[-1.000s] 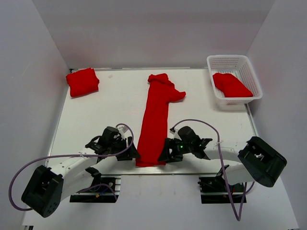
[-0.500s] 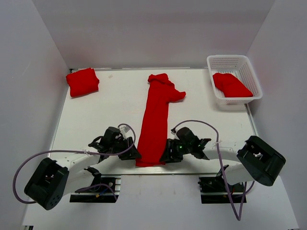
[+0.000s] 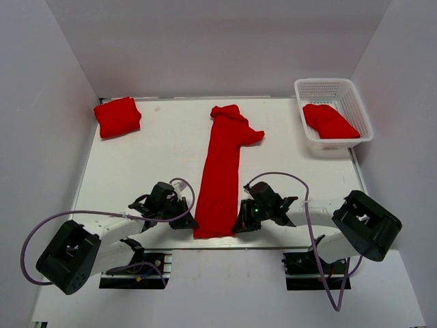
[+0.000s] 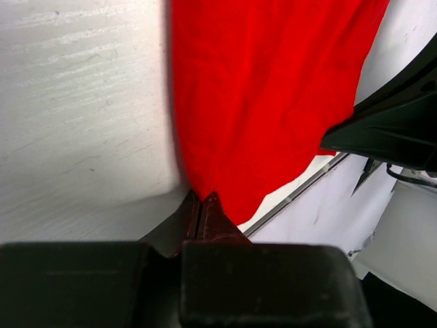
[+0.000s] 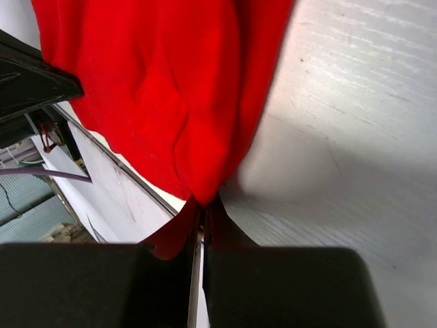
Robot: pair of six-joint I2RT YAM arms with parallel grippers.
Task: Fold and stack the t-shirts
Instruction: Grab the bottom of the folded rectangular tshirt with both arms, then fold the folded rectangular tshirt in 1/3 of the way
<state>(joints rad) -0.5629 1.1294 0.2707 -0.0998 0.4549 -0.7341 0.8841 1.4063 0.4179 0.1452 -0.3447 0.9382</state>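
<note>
Lying lengthwise down the middle of the white table (image 3: 136, 157), the long t-shirt (image 3: 222, 178) is a narrow strip, hem at the near edge; the basket (image 3: 355, 92) at far right holds a bunched basket t-shirt (image 3: 329, 121); a folded t-shirt (image 3: 117, 116) sits at the far left corner; left gripper (image 3: 193, 223) is pinched tight on the hem's left corner; right gripper (image 3: 235, 227) is pinched tight on its right corner; cloth looks light, soft and floppy, so it will likely sag and drag when lifted; these two hem corners seem the right hold for folding toward the collar; thin pinches may slip.
</note>
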